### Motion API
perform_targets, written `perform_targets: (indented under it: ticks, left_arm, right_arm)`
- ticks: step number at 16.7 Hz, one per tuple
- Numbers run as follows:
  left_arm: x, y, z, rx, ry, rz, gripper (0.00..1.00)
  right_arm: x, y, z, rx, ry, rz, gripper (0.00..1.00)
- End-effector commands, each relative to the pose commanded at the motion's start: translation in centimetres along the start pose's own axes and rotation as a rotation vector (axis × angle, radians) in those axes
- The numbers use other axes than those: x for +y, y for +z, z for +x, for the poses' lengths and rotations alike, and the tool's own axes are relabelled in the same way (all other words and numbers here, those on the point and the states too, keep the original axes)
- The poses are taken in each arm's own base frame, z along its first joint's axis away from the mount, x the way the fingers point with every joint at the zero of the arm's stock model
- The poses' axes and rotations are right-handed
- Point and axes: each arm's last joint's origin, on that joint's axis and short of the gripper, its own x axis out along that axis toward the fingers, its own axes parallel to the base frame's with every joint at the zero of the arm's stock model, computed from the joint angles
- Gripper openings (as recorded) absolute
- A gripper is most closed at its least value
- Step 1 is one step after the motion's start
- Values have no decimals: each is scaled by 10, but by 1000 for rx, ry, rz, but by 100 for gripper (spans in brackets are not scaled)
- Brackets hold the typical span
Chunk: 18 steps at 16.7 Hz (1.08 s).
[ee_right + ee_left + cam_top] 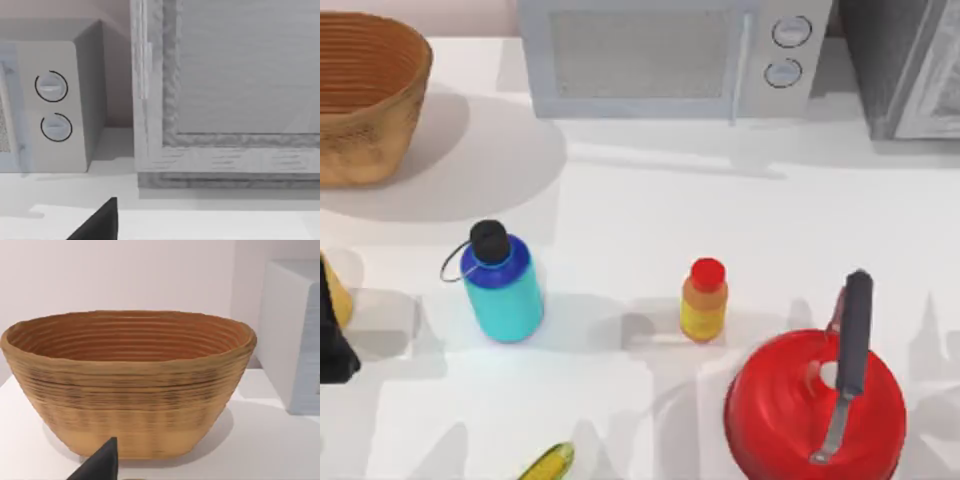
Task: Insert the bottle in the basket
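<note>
From above, the wide teal water bottle with a dark blue shoulder, black screw cap and thin loop strap stands upright on the white table, toward the left side. The big round tan-brown woven wicker basket sits at the far left corner, well apart from the bottle, and the bottle is not in it. A small yellow-orange bottle with a red cap stands near the middle. A shiny red round kettle with a dark handle sits at the near right. A yellow and green thing peeks in at the near edge; I cannot tell what it is. A grey microwave with two round knobs stands at the back. A dark part of the left arm is at the left edge.

From the left wrist, the basket stands right in front, with ribbed inside walls. One dark tip of the left gripper pokes in. I cannot tell if its fingers are spread or pressed together.

From the right wrist, the microwave and a grey framed cabinet door stand at the back. One dark tip of the right gripper pokes in over the table, and again I cannot tell how its fingers are set.
</note>
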Motion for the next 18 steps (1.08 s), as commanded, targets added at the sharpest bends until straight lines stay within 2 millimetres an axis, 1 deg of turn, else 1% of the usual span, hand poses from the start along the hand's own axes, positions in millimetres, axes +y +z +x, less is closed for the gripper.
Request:
perform_targets:
  ticks: [3, 6, 8, 11, 14, 18]
  left_arm:
    - [0, 0, 1, -1, -6, 2, 100]
    - [-1, 3, 6, -3, -63, 20, 100]
    - [-2, 5, 13, 4, -122, 38, 100]
    - [-4, 3, 30, 36, -231, 66, 100]
    - [-5, -7, 49, 91, -354, 84, 100]
    - [-6, -34, 72, 167, -522, 86, 100]
  right_arm:
    - [0, 0, 0, 0, 0, 0, 100]
    - [0, 0, 0, 0, 0, 0, 100]
    - [0, 0, 0, 0, 0, 0, 100]
    - [0, 0, 0, 0, 0, 0, 100]
    - [0, 0, 0, 0, 0, 0, 100]
    - [0, 0, 0, 0, 0, 0, 100]
